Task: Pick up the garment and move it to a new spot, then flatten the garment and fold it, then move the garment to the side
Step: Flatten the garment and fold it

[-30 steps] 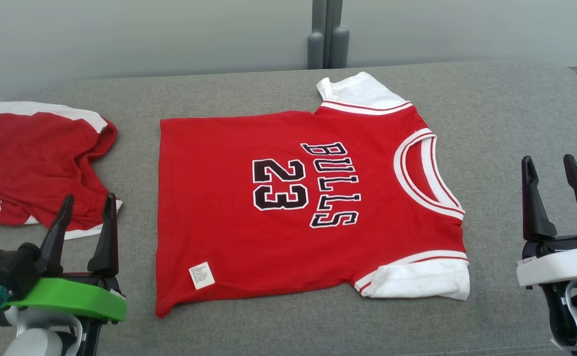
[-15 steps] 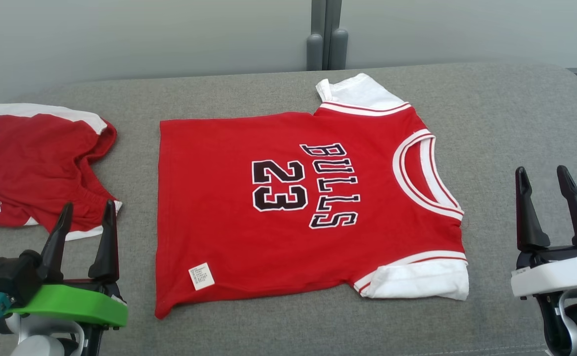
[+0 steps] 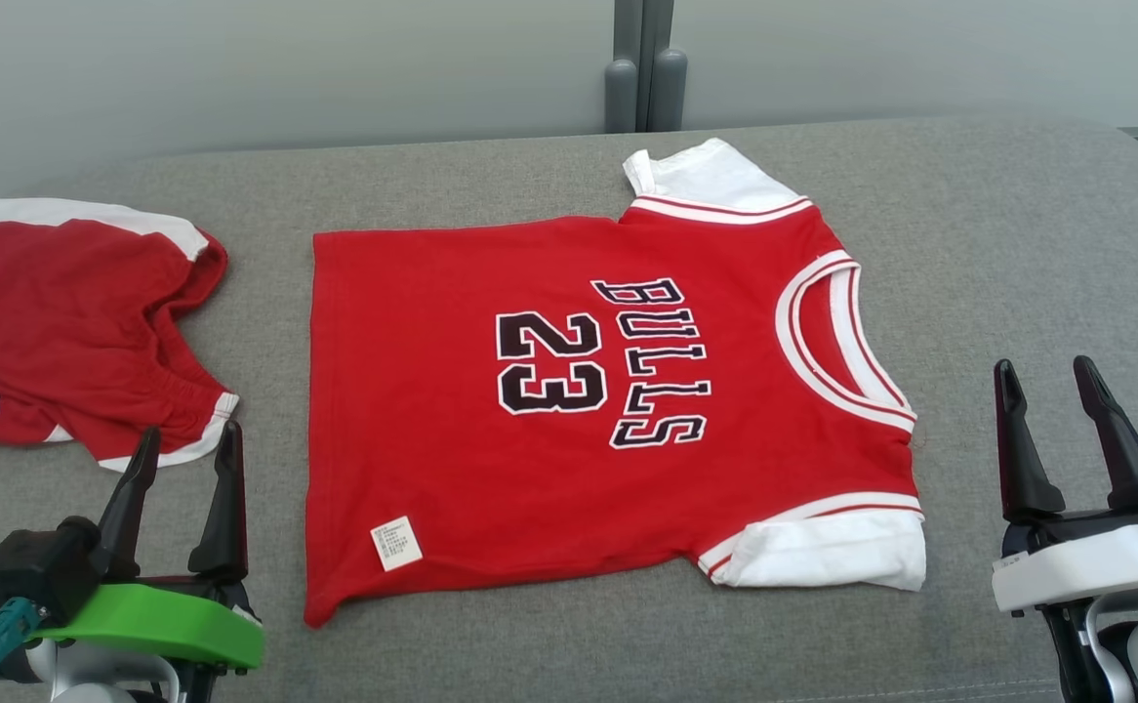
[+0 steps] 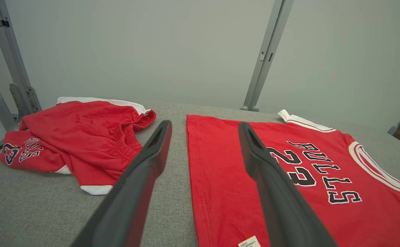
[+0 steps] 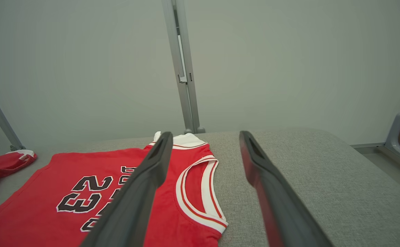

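Observation:
A red jersey with white sleeves and black "BULLS 23" lettering lies spread flat on the grey padded surface, collar toward the right. It also appears in the left wrist view as the jersey and in the right wrist view as the jersey. My left gripper hovers open at the lower left, just off the jersey's hem. My right gripper stands open at the lower right, apart from the near white sleeve. Nothing sits between either pair of fingers.
Crumpled red shorts with white trim lie at the left edge, close to my left gripper; they show as shorts in the left wrist view. A grey post rises behind the surface against a pale wall.
Both grippers have drawn back toward the near edge, lower in the head view; the right one also shifted slightly left. The jersey and shorts have stayed where they were.

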You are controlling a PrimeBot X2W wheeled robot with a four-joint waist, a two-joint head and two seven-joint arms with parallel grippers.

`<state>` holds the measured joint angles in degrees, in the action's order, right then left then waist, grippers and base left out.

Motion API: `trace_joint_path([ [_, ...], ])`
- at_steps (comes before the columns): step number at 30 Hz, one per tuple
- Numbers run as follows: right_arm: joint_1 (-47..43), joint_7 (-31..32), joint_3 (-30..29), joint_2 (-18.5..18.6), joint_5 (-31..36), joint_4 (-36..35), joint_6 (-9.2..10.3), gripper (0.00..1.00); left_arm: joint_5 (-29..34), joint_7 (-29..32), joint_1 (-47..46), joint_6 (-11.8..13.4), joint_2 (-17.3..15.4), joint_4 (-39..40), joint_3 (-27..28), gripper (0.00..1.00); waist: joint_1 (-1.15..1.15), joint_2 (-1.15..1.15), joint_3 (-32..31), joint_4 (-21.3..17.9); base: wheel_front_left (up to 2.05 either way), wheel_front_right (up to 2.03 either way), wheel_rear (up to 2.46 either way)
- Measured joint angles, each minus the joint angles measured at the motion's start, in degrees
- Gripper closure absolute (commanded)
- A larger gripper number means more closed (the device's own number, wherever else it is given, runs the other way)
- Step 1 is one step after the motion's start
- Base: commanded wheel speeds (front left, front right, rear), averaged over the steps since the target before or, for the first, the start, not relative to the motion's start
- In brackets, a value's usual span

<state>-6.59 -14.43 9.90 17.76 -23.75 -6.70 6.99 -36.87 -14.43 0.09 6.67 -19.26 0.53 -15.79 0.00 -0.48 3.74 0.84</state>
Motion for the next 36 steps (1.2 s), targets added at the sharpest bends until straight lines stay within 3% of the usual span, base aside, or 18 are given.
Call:
trace_joint_path([
  [16,0.01,0.0,-0.29,-0.94,0.11,0.0,-0.03,0.0,0.01,0.0,0.0,0.0,0.21,0.03,0.31,0.0,0.0,0.0,0.57,-0.13,0.0,0.0,0.0],
  [36,-3.58,2.09,4.02,-1.48,-2.13,5.33,-4.01,0.0,-0.11,3.14,3.77,-1.13,0.24,-2.59,-3.81,0.0,0.0,0.0,2.6,-0.23,0.0,0.0,0.0],
])
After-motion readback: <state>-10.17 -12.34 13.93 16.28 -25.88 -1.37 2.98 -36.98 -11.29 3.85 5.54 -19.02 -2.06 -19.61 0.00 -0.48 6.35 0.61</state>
